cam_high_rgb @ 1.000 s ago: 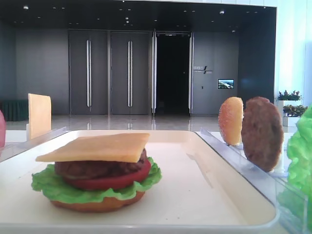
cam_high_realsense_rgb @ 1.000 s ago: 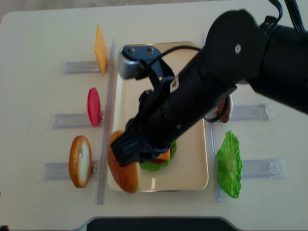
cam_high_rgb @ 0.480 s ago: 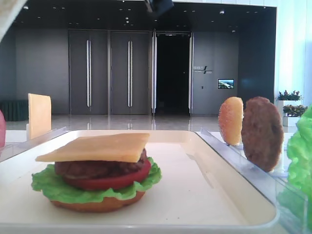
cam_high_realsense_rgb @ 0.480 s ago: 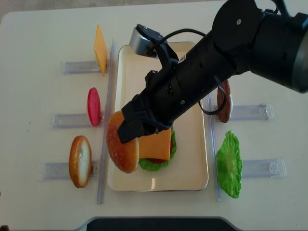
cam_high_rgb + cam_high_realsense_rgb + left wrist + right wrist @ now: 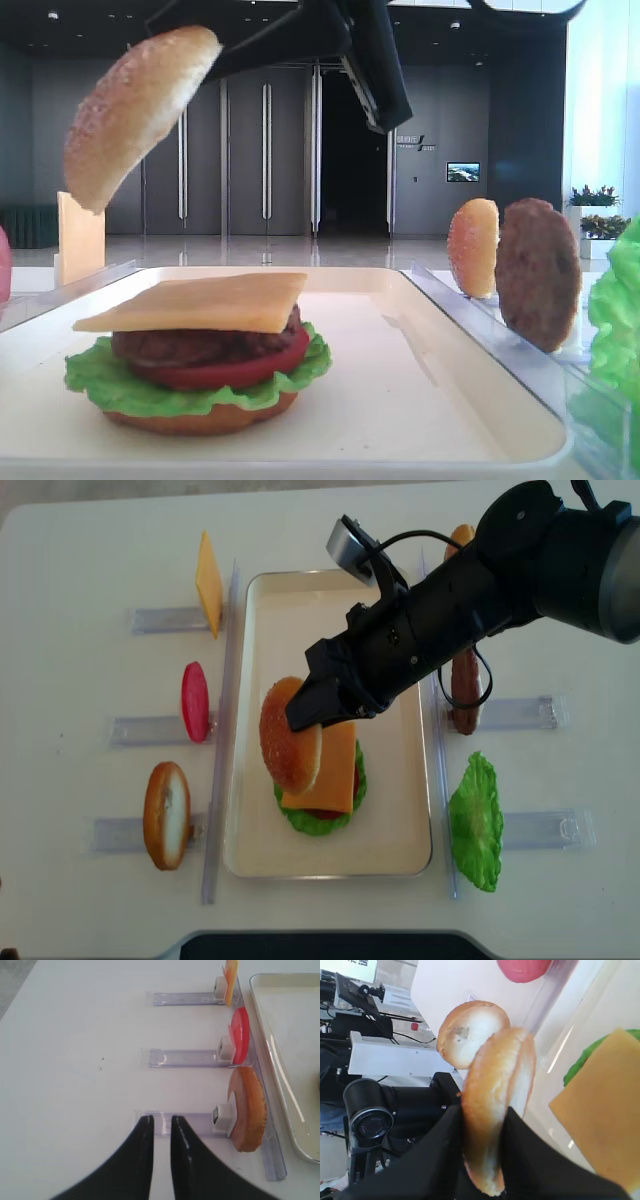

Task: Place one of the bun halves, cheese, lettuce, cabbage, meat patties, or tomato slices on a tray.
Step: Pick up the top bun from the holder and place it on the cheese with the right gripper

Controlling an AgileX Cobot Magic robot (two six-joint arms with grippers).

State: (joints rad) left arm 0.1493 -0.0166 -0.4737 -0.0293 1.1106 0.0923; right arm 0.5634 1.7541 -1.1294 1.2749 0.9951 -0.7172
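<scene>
Bun half (image 5: 290, 736) hangs tilted above the tray (image 5: 262, 630), clamped edge-on in the right gripper (image 5: 318, 712) jaws, over the stacked cheese (image 5: 330, 775), patty, tomato and lettuce. Left gripper (image 5: 159, 1125) hovers over the tabletop (image 5: 75, 1060), jaws slightly apart, holding nothing.

lettuce (image 5: 618, 320) cut off at right edge, tomato slice (image 5: 4, 265) cropped left
</scene>
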